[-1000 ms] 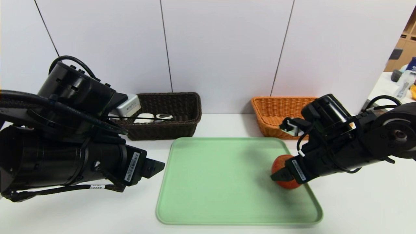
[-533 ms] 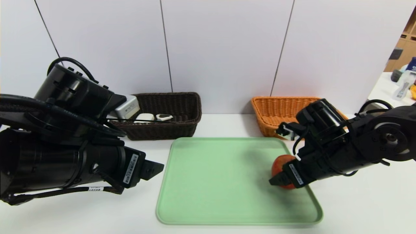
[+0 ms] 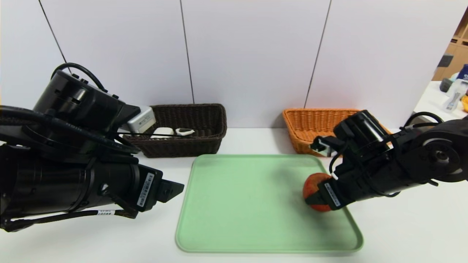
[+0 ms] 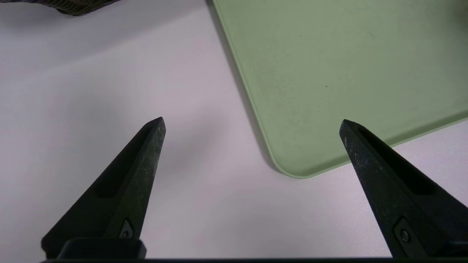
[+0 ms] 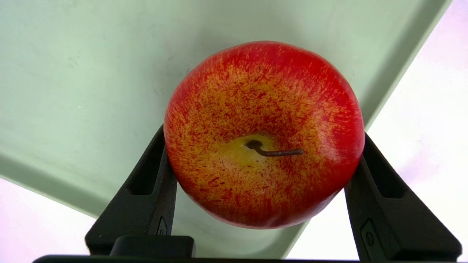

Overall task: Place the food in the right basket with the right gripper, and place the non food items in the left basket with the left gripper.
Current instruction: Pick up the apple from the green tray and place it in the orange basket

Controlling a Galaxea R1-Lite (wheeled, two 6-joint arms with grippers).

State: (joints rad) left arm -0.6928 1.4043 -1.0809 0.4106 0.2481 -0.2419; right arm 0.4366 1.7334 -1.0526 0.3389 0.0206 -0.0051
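Apple (image 5: 263, 135), red with yellow speckling and a bent brown stem, at the right-hand side of the green tray (image 3: 256, 204). Right gripper (image 5: 263, 142) clamped on it, one finger against each side. Seen from the head, the apple sits partly behind the gripper's near finger and housing.

Left gripper (image 4: 252, 118) raised at the tray's left edge, fingers wide apart, nothing between them; white table (image 4: 204, 204) and a tray corner show beneath.

Beyond the tray, two wicker baskets. Dark brown basket (image 3: 182, 148) on the left: a white box (image 3: 142, 119) leans at its left end, partly masked by the left arm; a rounded white item (image 3: 162, 132) and a small white item with a dark opening (image 3: 184, 132) lie inside. A thin black cable crosses in front of them. Orange basket (image 3: 303, 128) on the right: its right part is hidden by the right arm's wrist, which stands between the head camera and that end, so the contents there cannot be told.

White panels (image 3: 252, 54) rise behind both baskets. Far right, clutter on another white surface, including a clear bottle (image 3: 453, 100).
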